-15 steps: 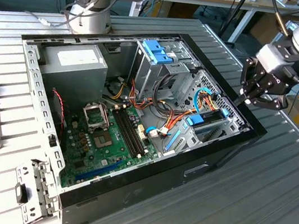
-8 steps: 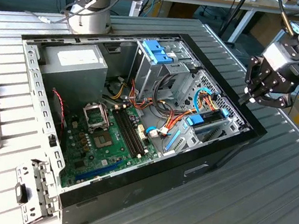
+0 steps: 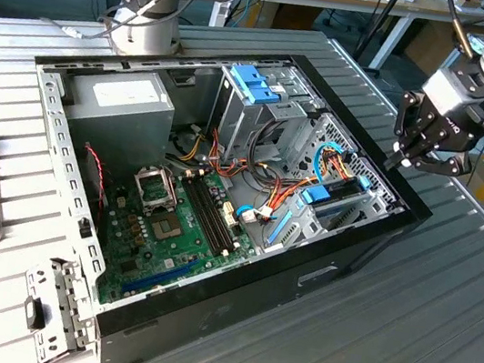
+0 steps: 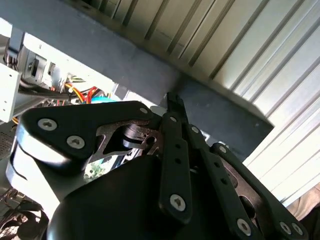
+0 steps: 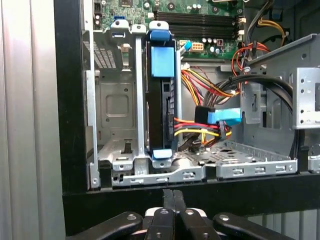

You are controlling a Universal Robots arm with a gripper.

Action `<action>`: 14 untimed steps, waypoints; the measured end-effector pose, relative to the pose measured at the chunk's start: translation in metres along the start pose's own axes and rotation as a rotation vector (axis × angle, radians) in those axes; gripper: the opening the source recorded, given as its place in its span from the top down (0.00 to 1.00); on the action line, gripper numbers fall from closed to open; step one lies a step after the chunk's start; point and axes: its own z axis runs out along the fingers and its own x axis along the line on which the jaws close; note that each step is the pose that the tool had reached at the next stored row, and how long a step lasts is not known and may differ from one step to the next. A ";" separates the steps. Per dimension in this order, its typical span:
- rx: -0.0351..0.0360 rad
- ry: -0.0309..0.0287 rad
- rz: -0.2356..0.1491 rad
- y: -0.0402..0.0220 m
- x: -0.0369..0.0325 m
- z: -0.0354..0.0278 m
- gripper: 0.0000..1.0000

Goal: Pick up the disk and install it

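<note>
The disk (image 5: 160, 107) stands on edge in a slot of the metal drive cage (image 5: 117, 107), inside the open computer case (image 3: 235, 282). Light-blue bracket tabs show at both of its ends. In the exterior view the disk (image 3: 338, 194) sits in the cage near the case wall on that view's right. My gripper (image 3: 400, 157) hangs just outside and above that wall, apart from the disk. In the first wrist view its fingertips (image 5: 173, 196) are pressed together with nothing between them, in front of the black case rim. The second wrist view shows the gripper (image 4: 174, 102) over the same rim.
Red, yellow and black cables (image 5: 202, 82) run beside the disk. A blue plastic piece with two tabs (image 3: 255, 82) tops the rear bay. The grey power supply (image 3: 130, 104) and green motherboard (image 3: 171, 221) fill the case's other side. The arm's base (image 3: 151, 1) stands behind it on the ribbed table.
</note>
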 end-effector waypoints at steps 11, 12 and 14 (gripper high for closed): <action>0.0028 -0.0011 0.000 0.0151 0.0003 -0.0004 0.89; 0.0029 -0.0011 0.000 0.0151 0.0003 -0.0004 0.89; 0.0029 -0.0011 0.000 0.0151 0.0003 -0.0004 0.89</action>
